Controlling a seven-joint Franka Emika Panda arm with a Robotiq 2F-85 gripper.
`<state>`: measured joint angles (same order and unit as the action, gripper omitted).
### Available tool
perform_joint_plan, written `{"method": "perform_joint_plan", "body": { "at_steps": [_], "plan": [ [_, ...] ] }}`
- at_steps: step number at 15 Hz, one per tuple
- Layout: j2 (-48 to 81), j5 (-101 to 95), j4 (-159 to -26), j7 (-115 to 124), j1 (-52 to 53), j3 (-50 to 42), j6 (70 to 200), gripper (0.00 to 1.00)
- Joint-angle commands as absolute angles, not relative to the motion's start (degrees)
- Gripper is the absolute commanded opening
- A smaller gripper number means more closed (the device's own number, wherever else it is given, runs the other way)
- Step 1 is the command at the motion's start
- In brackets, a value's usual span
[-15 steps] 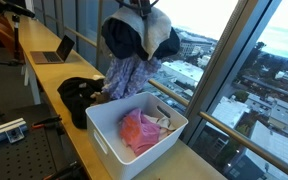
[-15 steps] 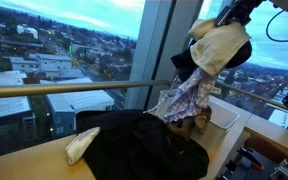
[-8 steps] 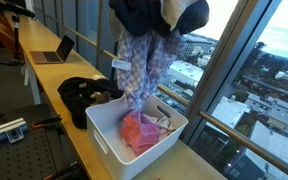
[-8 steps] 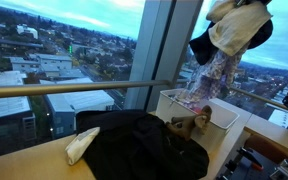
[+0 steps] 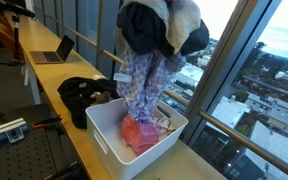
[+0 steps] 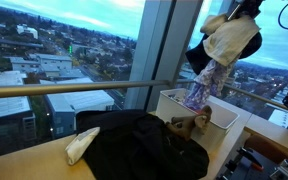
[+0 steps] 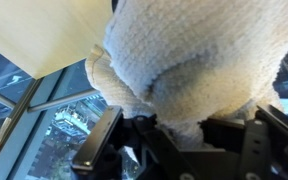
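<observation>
Gripper (image 6: 246, 10) clamped shut on a clothes bundle (image 5: 162, 28), held above the white bin (image 5: 108, 138).
Cream fleece (image 7: 199, 60) and dark garments sat in the grip, while a patterned piece (image 5: 144, 78) hung toward six o'clock over the bin.

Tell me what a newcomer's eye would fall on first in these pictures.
A big bundle of clothes hangs high in the air, its patterned cloth trailing down toward the white bin below. Beside the bin, a black garment lies heaped on the table, and a city spreads out beyond the glass.
</observation>
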<state>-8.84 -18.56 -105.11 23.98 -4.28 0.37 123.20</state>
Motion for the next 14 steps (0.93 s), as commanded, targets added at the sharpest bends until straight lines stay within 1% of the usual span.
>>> {"method": "perform_joint_plan", "body": {
  "at_steps": [1, 9, 14],
  "plan": [
    [-5.32, -17.84, -104.74, 21.58, -4.46, -0.54, 125.79, 0.00],
    [5.45, -12.15, -110.07, 15.47, -4.18, -2.15, 134.17, 0.00],
    [10.73, -8.12, -108.69, 9.59, -5.04, -4.03, 134.98, 0.00]
  ]
}}
